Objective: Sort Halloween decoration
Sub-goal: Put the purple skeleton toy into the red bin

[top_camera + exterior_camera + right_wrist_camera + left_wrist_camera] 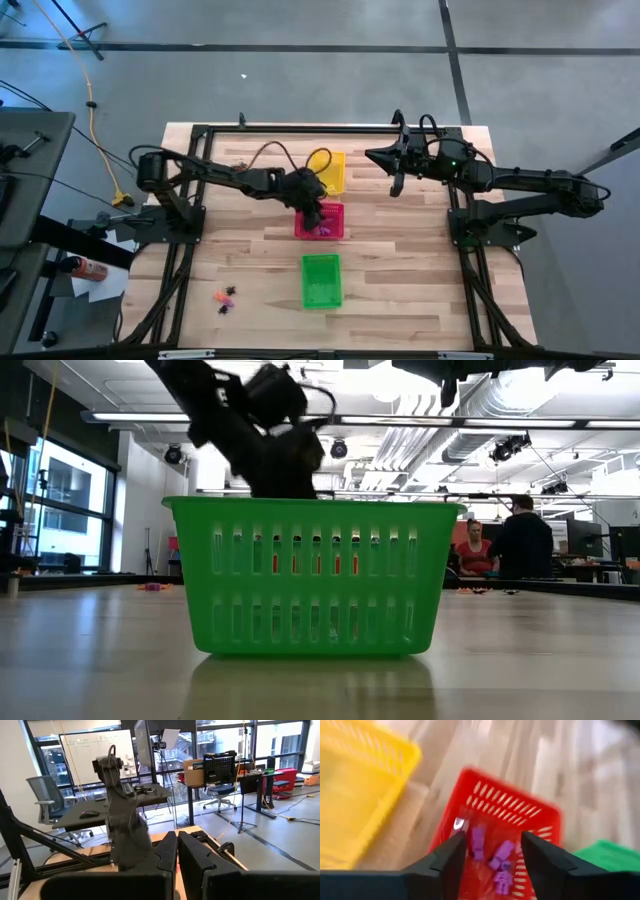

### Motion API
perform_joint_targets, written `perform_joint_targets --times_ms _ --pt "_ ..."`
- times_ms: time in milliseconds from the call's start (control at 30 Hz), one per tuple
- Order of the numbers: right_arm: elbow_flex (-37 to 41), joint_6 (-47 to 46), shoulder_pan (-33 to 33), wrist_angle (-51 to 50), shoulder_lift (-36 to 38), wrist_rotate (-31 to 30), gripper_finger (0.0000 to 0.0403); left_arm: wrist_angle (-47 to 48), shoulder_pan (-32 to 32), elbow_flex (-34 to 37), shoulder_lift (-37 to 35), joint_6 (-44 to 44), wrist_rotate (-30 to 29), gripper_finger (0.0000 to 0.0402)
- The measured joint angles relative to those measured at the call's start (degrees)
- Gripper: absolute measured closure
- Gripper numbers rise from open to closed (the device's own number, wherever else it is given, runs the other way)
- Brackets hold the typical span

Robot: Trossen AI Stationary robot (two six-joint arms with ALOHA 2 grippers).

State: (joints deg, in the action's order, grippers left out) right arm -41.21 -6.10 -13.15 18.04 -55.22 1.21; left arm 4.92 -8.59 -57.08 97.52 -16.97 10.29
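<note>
**Left jaws spread over red basket, purple trinkets inside**

Left gripper [314, 214] hangs over the red basket [333, 230], mid-counter; jaws spread apart w/ nothing between them. In left wrist view the two dark fingers [447, 862] frame the basket's inside, where several purple-pink trinkets [497, 862] lie on the mesh floor, close together. From above, a bit of purple shows in the same basket [325, 231].

Yellow basket [335, 170] sits just behind the red one, toward the far edge of the counter [420, 290]; green basket [321, 281] sits just in front of red, toward the near edge. The three make a rough line down the middle.

Still loose on the counter: a small cluster of trinkets near the front-left, some orange [217, 296], some black [230, 292], well apart from the baskets.

Right gripper [397, 185] is parked over the far right part of the counter, away from all baskets; jaws clenched, holding nothing, fingers pressed together in right wrist view [177, 852].

Low view: green basket [313, 575] fills the centre, left arm dark and blurred behind it. Two people [505, 545] stand in the room beyond.
</note>
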Motion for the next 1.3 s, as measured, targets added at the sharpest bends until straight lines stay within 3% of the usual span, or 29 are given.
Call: perform_joint_targets --times_ms 133,333,467,600,867,1100,1300 --pt "0.0 -0.5 0.0 0.2 0.0 0.1 0.0391 1.6 -3.7 0.0 -9.7 0.9 0.9 0.0202" --pt "0.0 -1.7 0.0 2.3 0.0 0.1 0.0391 -2.1 -7.7 0.0 -26.8 4.5 -0.6 0.0206" --pt "0.0 -1.4 0.0 4.2 0.0 0.1 0.0391 -7.5 -6.7 0.5 -35.8 7.9 -1.9 0.0217" --pt "0.0 -1.4 0.0 4.4 0.0 0.1 0.0391 -15.3 -3.9 5.4 -41.7 7.1 -1.9 0.0233" --pt "0.0 -1.4 0.0 4.2 0.0 0.1 0.0391 -28.7 1.4 20.2 -44.2 2.9 -9.1 0.0282" --pt "0.0 -1.4 0.0 4.0 0.0 0.1 0.0391 -30.0 0.6 21.2 -44.3 4.7 -8.8 0.0385" --pt "0.0 -1.4 0.0 4.0 0.0 0.1 0.0391 -29.7 -0.1 21.2 -44.3 5.2 -6.5 0.0399"
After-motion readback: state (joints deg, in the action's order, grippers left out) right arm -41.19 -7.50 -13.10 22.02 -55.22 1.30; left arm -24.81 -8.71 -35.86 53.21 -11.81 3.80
